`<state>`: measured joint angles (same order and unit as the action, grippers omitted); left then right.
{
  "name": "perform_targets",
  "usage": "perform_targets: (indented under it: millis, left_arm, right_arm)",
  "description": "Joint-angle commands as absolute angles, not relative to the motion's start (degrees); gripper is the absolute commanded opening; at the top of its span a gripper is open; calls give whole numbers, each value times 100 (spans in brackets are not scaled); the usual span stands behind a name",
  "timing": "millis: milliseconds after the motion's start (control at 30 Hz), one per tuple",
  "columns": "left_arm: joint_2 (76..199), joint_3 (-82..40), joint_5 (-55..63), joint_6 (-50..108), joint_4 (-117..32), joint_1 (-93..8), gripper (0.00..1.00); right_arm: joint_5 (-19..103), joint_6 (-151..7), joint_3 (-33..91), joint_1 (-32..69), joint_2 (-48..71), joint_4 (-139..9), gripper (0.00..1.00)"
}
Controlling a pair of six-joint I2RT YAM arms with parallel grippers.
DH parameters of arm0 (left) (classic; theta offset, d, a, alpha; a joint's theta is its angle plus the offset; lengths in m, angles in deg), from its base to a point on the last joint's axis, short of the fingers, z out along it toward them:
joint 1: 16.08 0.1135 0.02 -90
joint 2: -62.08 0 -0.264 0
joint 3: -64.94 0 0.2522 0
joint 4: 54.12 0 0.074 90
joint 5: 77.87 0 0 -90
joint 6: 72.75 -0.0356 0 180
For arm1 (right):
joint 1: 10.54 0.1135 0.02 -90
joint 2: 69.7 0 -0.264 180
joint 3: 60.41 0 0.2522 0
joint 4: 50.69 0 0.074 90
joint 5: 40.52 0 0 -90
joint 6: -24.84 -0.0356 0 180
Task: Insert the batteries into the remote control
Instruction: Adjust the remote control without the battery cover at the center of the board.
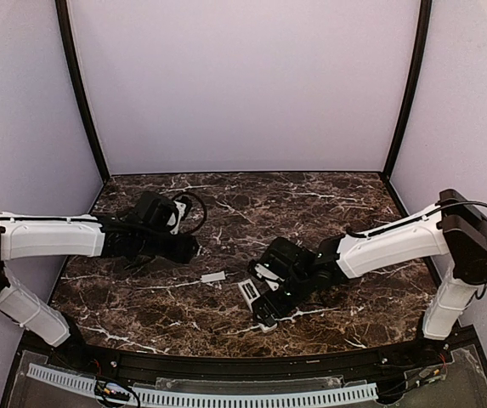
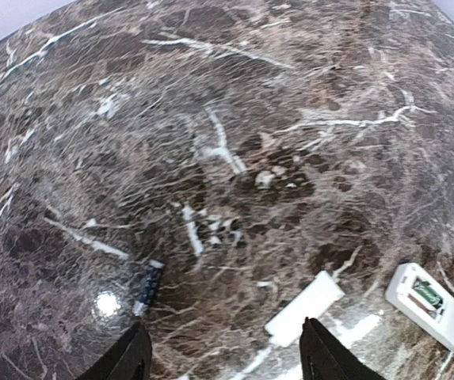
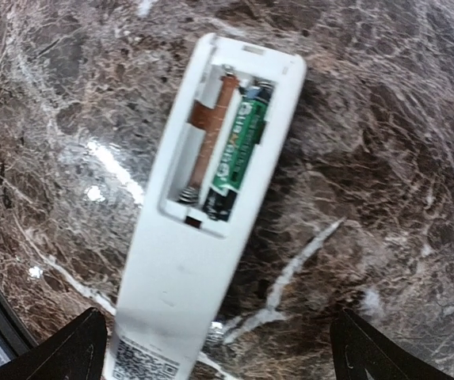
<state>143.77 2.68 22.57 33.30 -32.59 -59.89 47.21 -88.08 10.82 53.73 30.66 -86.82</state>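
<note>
The remote control [image 3: 175, 277] lies back-up on the marble table [image 1: 328, 204] near its front edge. Its compartment is open, with one green battery [image 3: 238, 154] seated and the slot beside it bare over an orange ribbon [image 3: 211, 127]. The right gripper [image 3: 219, 336] hovers above it, fingers spread, holding nothing. Farther back lies the white cover [image 2: 304, 309], then what looks like the second battery [image 2: 149, 285], just ahead of the left gripper [image 2: 227, 352], also spread wide. Pinch that cell at mid-length, check polarity, and seat the spring end first over the ribbon.
</note>
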Motion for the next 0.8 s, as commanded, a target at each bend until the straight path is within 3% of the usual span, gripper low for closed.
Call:
perform_targets:
  millis: [0, 367, 767]
  left_arm:
    - [14595, 125, 2026, 3413, -2636, -5533, 64]
    - [15362, -231, 1885, 3039, -2305, -4856, 64]
    - [16131, -772, 1263, 2710, -2198, -4465, 51]
  right_arm:
    - [5093, -8896, 525, 5131, 3171, -9536, 97]
    - [5206, -8759, 393, 4747, 2931, -9551, 98]
    - [4978, -8244, 746, 4171, 2935, -9305, 97]
